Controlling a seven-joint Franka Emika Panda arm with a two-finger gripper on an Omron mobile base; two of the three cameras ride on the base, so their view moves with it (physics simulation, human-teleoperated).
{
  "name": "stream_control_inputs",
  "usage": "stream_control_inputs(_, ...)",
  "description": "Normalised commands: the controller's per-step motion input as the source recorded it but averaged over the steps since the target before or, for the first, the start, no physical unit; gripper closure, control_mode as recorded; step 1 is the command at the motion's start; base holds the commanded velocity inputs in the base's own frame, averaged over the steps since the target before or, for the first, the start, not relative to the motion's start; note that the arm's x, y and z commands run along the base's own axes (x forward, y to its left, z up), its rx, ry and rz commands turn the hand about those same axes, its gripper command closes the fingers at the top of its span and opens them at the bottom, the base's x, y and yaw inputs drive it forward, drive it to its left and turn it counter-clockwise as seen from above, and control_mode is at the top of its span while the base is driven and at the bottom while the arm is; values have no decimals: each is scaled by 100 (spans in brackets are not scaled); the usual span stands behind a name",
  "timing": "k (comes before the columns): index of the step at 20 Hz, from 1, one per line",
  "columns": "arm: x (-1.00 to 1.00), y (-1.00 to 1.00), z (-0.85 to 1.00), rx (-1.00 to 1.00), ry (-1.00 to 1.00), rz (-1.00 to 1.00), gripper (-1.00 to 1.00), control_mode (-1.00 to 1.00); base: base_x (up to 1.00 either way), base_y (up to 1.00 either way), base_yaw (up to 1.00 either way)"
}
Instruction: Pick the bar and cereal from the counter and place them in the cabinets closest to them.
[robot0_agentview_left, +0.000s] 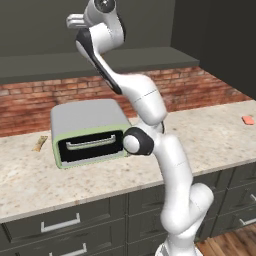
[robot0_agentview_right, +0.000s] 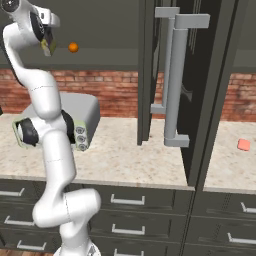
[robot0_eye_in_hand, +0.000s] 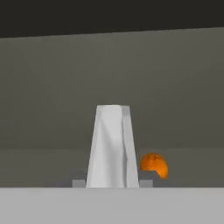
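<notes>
Both jaws grip the cereal (robot0_agentview_right: 48, 46) (orange (robot0_agentview_right: 73, 47) near).

The cereal (robot0_agentview_right: 48, 46) is raised into the cabinets (robot0_agentview_right: 105, 30); the bar (robot0_agentview_left: 40, 143) lies flat on the counter (robot0_agentview_left: 210, 135).

Left base view: behind the arm, looks down over counter (robot0_agentview_left: 220, 135); toaster oven (robot0_agentview_left: 89, 132) at 9 o'clock. Right base view: same counter and oven at 9 o'clock, open cabinet door (robot0_agentview_right: 200, 75) close at 1 o'clock. Hand view: level, very near, into the cabinet.
</notes>
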Motion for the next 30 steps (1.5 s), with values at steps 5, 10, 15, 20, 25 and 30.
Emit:
stream_control_inputs(5,5,1,0,-1,0,0,-100,-100,0,0,0)
stream_control_inputs(10,2,0,22,0,7,-1,-100,-100,0,0,0)
stream_control_inputs(15,-18,-1,40,0,4,-1,-100,-100,0,0,0)
stream_control_inputs(20,-69,-12,31,0,0,0,-100,-100,0,0,0)
stream_control_inputs(25,-91,-18,11,-4,-2,1,-100,-100,0,0,0)
stream_control_inputs(30,-100,-37,-48,-8,-3,7,-100,-100,0,0,0)
